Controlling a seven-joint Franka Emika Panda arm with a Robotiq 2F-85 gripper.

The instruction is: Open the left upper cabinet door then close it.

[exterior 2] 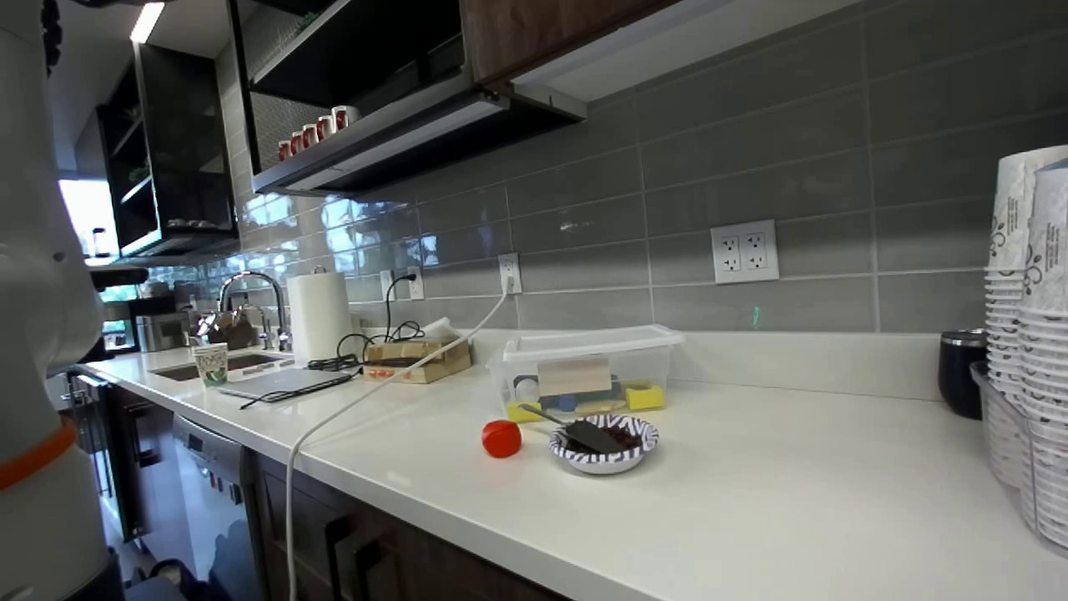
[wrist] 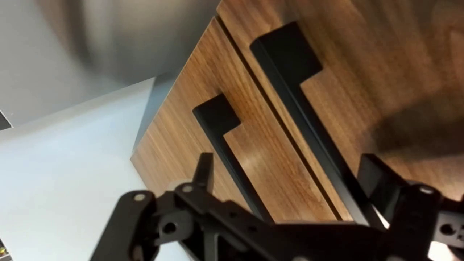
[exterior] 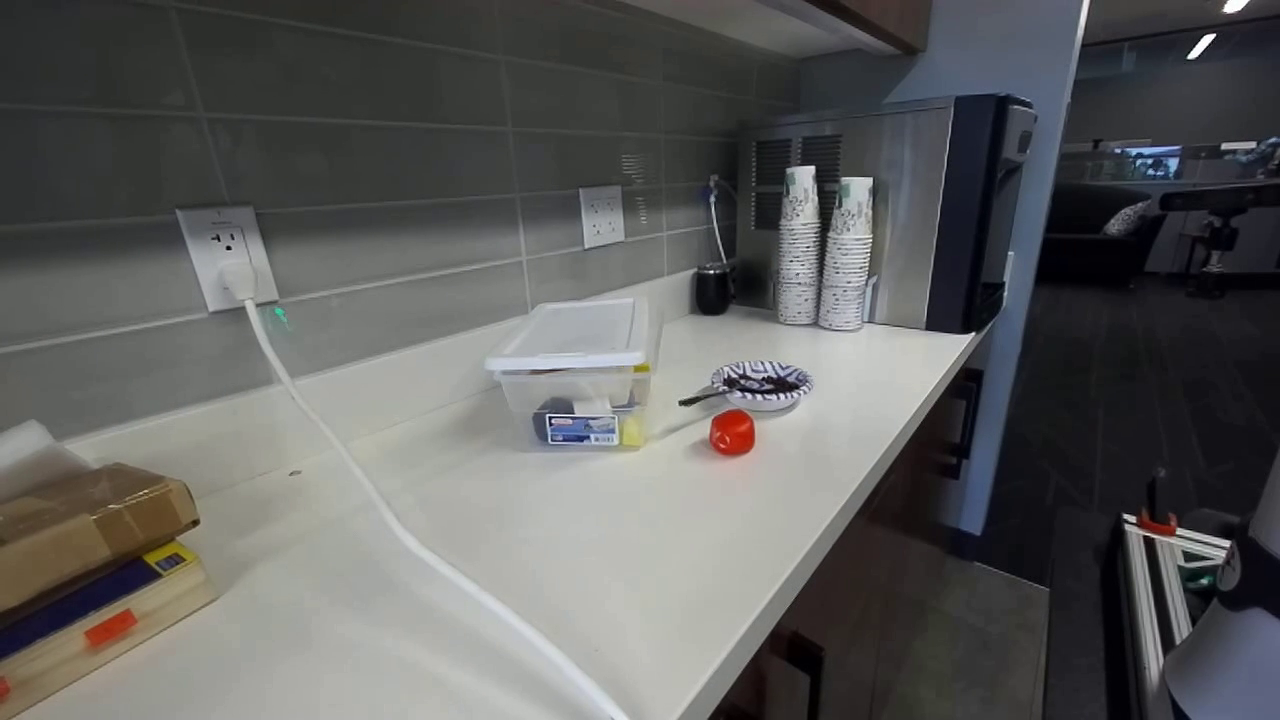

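Observation:
In the wrist view two wood-grain cabinet doors meet at a thin dark seam. The door on the left of the picture (wrist: 174, 119) and the door on the right (wrist: 380, 72) both look shut. Each carries a black bar handle beside the seam: a left one (wrist: 232, 159) and a right one (wrist: 311, 123). My gripper (wrist: 286, 163) is open in front of them. One finger is left of the left handle, the other close to the right handle's outer edge; contact cannot be told. Both handles run between the fingers. Upper cabinets show partly in both exterior views (exterior: 885, 20) (exterior 2: 542, 33); the gripper is outside both.
The arm shows at the edge of both exterior views (exterior: 1225, 640) (exterior 2: 50, 292). Below the cabinets, the white counter (exterior 2: 751, 517) bears a clear plastic box (exterior 2: 584, 376), a bowl (exterior 2: 605, 459), a red object (exterior 2: 501, 438) and cup stacks (exterior: 845, 260). A white cable (exterior: 400, 530) crosses it.

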